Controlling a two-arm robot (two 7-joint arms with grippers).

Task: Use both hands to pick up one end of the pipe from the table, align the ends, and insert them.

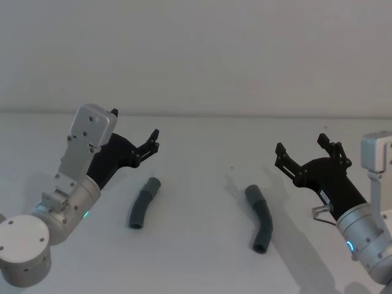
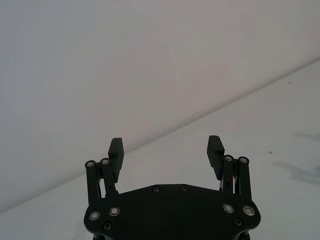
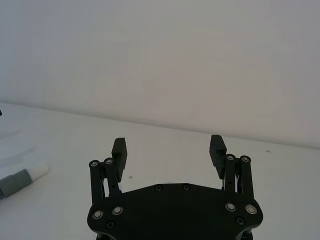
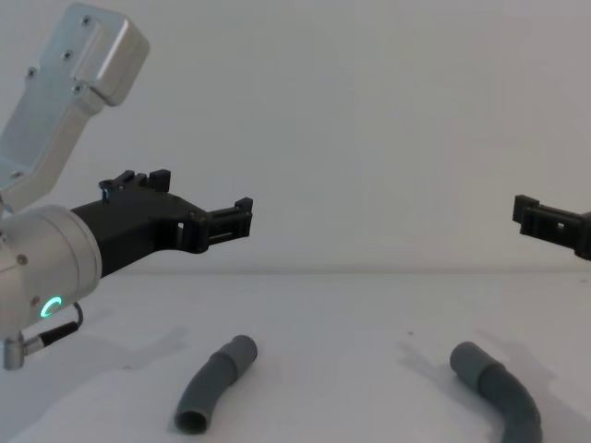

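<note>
Nearest, two dark-grey bent pipe pieces lie flat on the white surface [image 1: 202,269], well apart from each other and touched by nothing. The left piece [image 1: 142,205] lies on the robot's left, its near end showing as an open mouth in the chest view and its far end tipped slightly to the right. The right piece [image 1: 261,217] lies on the robot's right, bent in the middle, with its far end leaning left and its near end closer to the robot.

The left end effector [image 1: 135,124] hangs in the air over the surface, beyond the left piece and a little to its left, reaching forward and to the right. Its two black fingers are spread wide with nothing between them, which the left wrist view shows plainly. In the chest view it sits clearly higher than the left piece.

The right end effector [image 1: 301,144] hovers to the right of the right piece, pointing forward and leftward, its fingers likewise wide apart and empty. The right wrist view also catches a grey cuff [image 3: 14,181] ending in a short white spigot [image 3: 37,170] lying on the surface; which piece it belongs to cannot be told.

Farthest back, a plain pale wall [image 1: 196,49] rises from the far edge of the surface.
</note>
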